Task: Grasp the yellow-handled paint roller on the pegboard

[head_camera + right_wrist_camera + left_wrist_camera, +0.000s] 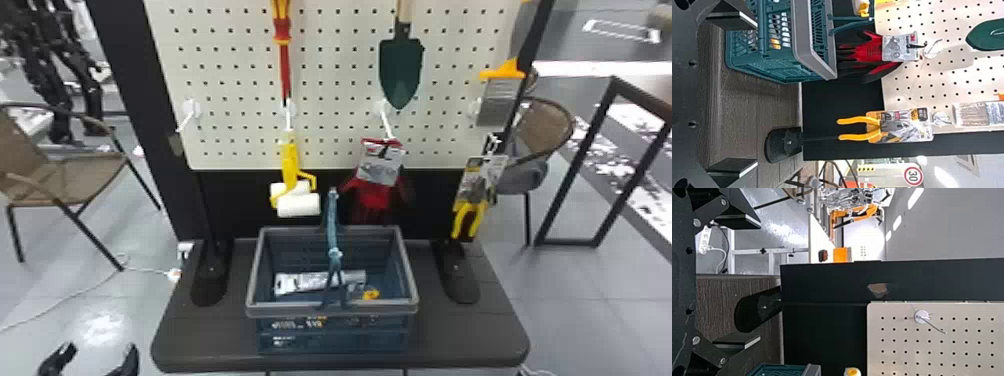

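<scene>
Noting paint roller [290, 167] hanging vertically, handle up, head down; left gripper [97, 352] and right gripper [752, 94] gaping wide, empty.

Workshop-style space is indicated: trowel [400, 67] and pliers [470, 210] hung on pegboard [235, 100] above worktop [450, 340]; grey floor [575, 280], chair [55, 170] alongside.

Bright, even overhead light fills the room, glaring in white patches off the grey floor [100, 320] and a far wall [946, 223], while the pegboard [340, 130] is evenly lit, its hooks [191, 111] throwing short soft shadows, and the black panel [240, 200] below lies dark.
</scene>
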{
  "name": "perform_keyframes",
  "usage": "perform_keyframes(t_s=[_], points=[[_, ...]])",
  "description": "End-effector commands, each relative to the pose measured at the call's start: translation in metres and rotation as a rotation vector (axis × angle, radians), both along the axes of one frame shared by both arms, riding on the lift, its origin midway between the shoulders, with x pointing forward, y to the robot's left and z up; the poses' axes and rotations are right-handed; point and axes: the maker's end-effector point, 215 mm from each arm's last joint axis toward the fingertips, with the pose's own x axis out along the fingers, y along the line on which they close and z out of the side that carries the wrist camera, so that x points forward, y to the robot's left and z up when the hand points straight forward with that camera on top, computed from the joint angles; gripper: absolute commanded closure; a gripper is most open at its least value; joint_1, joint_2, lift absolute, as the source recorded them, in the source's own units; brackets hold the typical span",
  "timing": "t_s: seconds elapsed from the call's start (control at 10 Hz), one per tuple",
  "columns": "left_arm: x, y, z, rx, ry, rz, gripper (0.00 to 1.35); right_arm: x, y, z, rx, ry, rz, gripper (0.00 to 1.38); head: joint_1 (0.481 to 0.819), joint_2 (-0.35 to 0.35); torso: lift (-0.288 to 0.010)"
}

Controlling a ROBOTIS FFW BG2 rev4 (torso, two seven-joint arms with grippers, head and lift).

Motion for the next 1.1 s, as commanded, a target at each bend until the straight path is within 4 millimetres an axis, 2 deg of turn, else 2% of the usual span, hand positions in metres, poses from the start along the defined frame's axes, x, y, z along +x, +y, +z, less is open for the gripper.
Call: perform_keyframes(t_s=[0.0,0.3,0.7,1.0], points=[[0.013,-0.016,0.003,-0.025,-0.003,-0.032,0.28,0.000,0.000,0.000,0.003,0.000,-0.001,0.08,0.549,0.000,-0.100],[0.072,-0.073,0.024,-0.100,-0.008,-0.184,0.28,0.000,0.000,-0.001,0.002,0.002,-0.001,0.08,0.549,0.000,-0.100],[0.152,-0.088,0.074,-0.096,-0.054,-0.371,0.25,0.001,0.001,-0.002,0.004,0.004,0.000,0.08,0.549,0.000,-0.100],[0.200,-0.120,0.119,-0.075,-0.075,-0.528,0.24,0.005,0.005,-0.002,0.007,0.002,0.008,0.08,0.549,0.000,-0.100]])
